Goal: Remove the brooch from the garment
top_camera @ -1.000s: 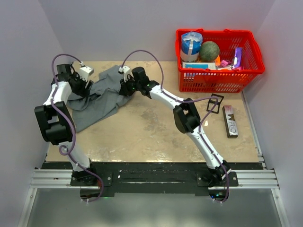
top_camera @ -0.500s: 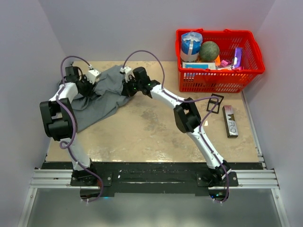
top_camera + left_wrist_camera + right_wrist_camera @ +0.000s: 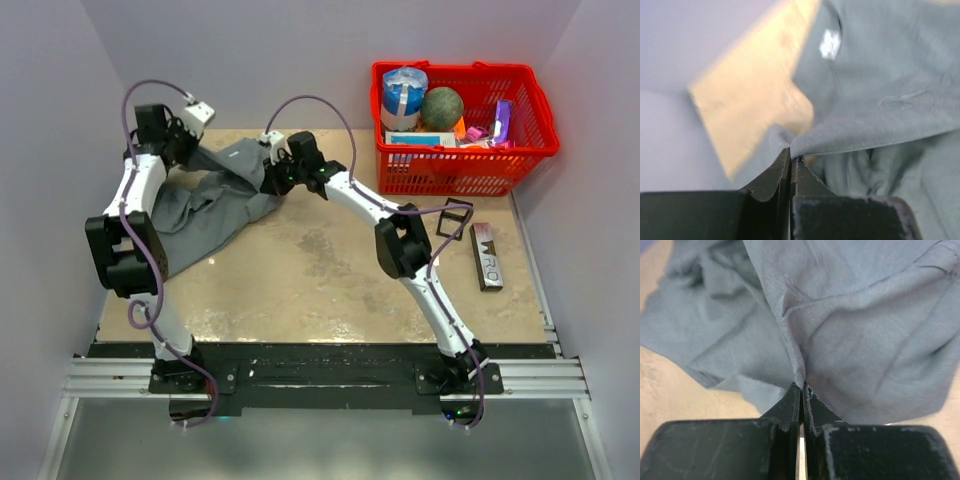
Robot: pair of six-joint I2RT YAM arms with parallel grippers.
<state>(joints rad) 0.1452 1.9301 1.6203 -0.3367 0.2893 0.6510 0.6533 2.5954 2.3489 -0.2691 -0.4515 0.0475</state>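
garment (image 3: 890, 100) — blurred, cut off at right edge | label (image 3: 830, 44) — smeared | brooch: hidden

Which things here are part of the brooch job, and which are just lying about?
Job: grey shirt, pinched by the left gripper and the right gripper; the brooch itself is not visible.
Lying about: red basket, green ball inside it, dark bar beside it.

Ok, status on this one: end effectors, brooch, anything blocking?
Both shut on the shirt: left end effector pinching an edge, right end effector a fold. No brooch visible in any view. Bunched cloth may hide it.
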